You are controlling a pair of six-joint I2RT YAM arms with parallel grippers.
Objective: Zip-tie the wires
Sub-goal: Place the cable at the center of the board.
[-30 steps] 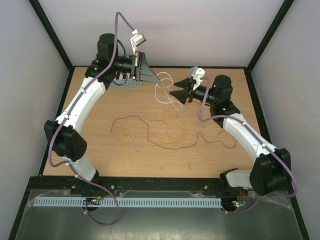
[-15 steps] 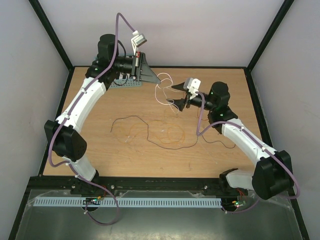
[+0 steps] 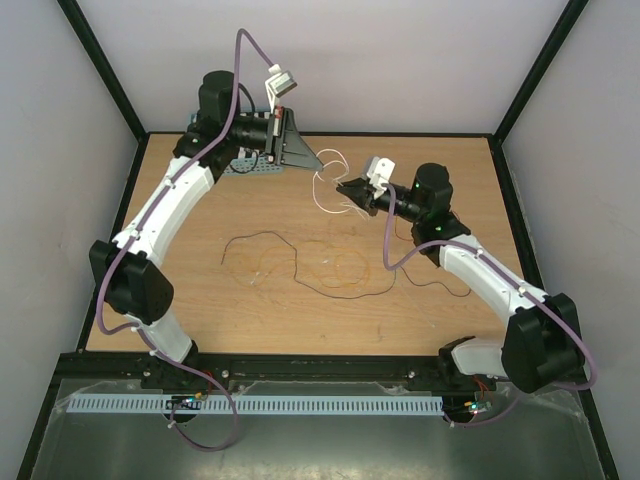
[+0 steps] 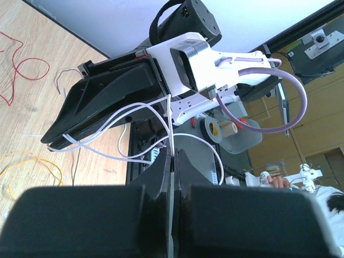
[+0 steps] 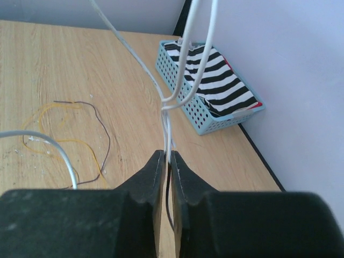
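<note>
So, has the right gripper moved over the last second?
Yes. The right gripper has moved down a little and has closed on the pale wire.

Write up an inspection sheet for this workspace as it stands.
Surface: wooden table, closed in by walls on three sides.
Job's things: a white wire hangs in loops between the two grippers; loose wires, black and yellow, lie tangled on the table.
Clutter: blue basket at the far left edge, with a striped cloth inside.
Grippers: left gripper shut on the white wire; right gripper shut on the same wire.
Cables: a lilac cable runs along each arm.
Surroundings: pale walls, black frame posts, and a slotted white strip in front of the arm bases.
</note>
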